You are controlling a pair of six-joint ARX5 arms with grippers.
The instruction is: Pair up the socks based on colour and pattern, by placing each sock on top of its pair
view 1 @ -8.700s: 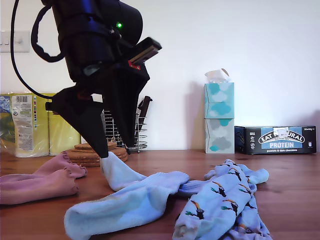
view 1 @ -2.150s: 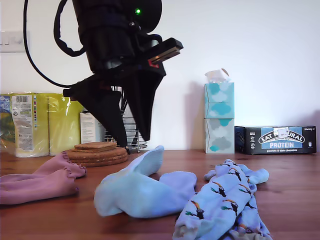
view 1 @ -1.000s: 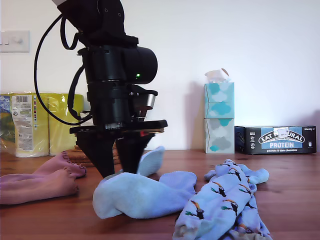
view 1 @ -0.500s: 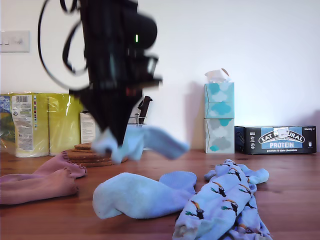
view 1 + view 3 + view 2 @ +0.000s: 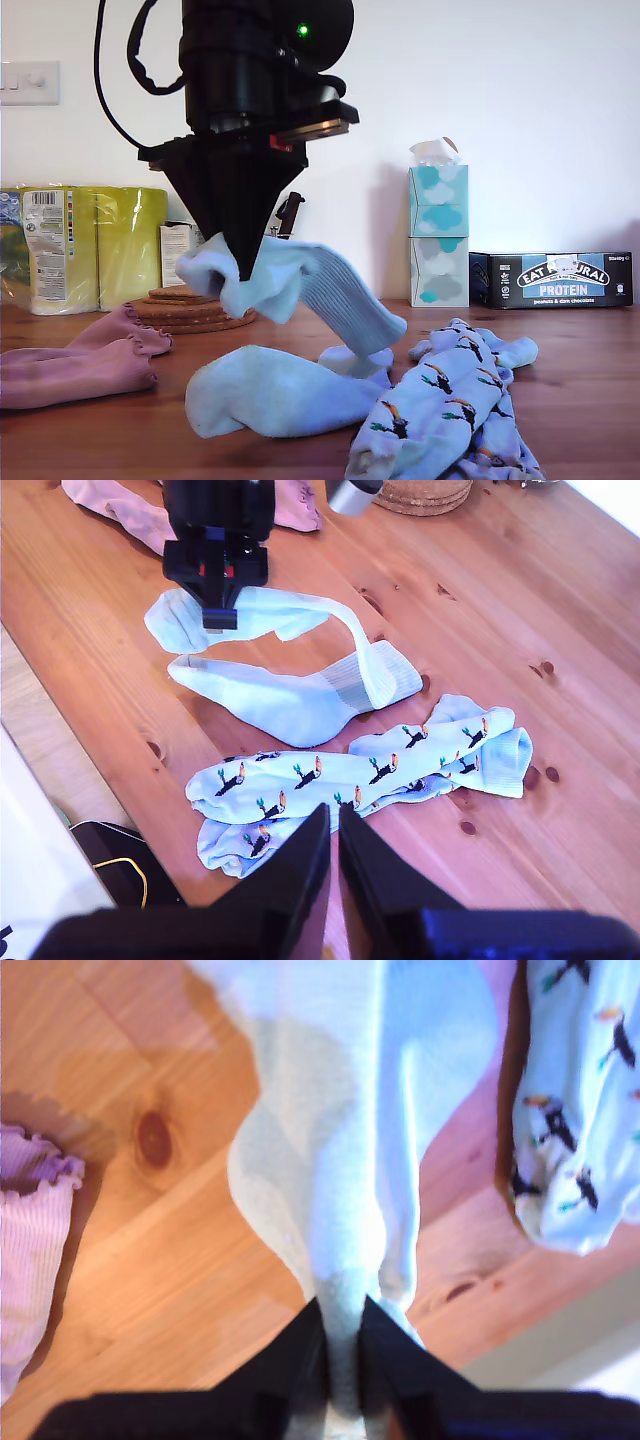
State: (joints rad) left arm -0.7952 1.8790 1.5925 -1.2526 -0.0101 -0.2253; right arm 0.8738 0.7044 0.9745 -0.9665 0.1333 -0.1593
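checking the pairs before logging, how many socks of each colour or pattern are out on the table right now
plain light blue socks: 2, one lifted in my first gripper (lifted sock), one flat on the table (flat sock)
toucan-print socks: 2, stacked
pink socks: 2, side by side
total: 6

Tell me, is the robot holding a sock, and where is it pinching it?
My first gripper pinches a plain light blue sock near one end; my second gripper holds nothing.
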